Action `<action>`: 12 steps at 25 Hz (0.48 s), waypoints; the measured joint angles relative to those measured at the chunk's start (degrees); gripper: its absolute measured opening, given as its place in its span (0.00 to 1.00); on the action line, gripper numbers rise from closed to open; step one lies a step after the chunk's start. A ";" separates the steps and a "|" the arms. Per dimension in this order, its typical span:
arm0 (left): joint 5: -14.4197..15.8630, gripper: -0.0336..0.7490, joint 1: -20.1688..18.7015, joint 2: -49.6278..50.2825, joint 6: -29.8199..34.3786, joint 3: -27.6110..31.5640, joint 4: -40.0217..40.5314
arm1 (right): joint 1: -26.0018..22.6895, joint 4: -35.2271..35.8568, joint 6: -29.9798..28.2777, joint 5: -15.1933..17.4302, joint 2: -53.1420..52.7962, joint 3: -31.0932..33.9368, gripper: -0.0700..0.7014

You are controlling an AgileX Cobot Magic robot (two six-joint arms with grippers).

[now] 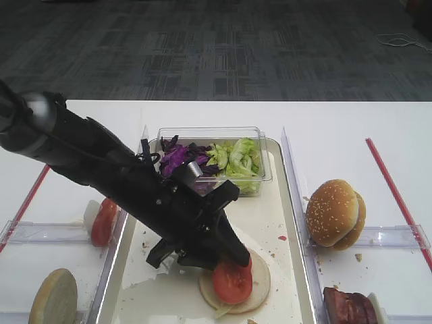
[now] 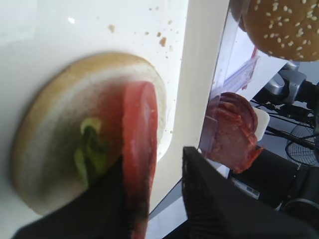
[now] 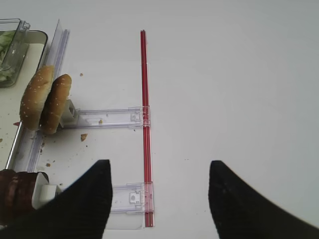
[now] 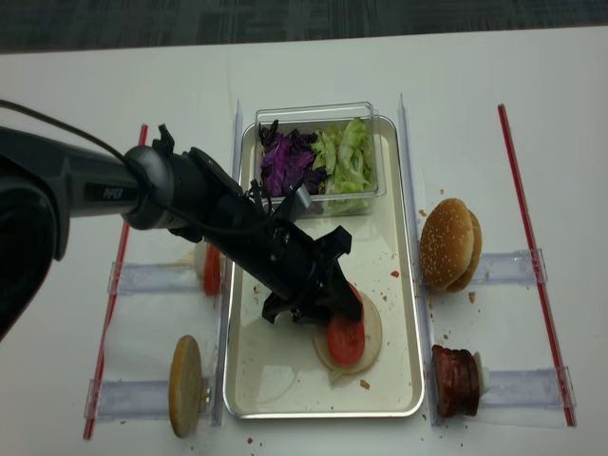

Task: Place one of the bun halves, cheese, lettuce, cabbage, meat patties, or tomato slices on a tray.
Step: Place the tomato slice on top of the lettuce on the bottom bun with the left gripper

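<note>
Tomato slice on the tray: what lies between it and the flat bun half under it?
In the left wrist view, a bit of green lettuce lies on the bun half, partly under the tomato slice; the left gripper straddles the slice.

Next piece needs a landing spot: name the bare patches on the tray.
Bare tray liner lies left of the flat bun, along the near edge. Another strip lies between the tub and that bun, right side. The middle is crowded by the left gripper over the tomato slice.

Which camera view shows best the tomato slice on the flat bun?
The realsense high view: the tomato slice is only partly hidden by the left gripper. The other high view shows it too; the left wrist sees it edge-on, blurred; the right wrist misses it.
</note>
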 joint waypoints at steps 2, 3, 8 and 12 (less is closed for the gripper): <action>0.08 0.33 0.00 0.00 -0.58 -0.31 0.91 | 0.00 0.00 0.00 0.00 0.00 0.00 0.70; 0.08 0.33 0.00 0.00 -1.36 -0.72 1.75 | 0.00 0.00 0.00 0.00 0.00 0.00 0.70; 0.64 0.33 0.00 0.00 -6.66 -3.74 8.07 | 0.00 0.00 0.00 0.00 0.00 0.00 0.70; 0.98 0.33 -0.69 0.00 -8.71 -4.78 9.34 | 0.00 0.00 0.10 0.00 0.00 0.00 0.70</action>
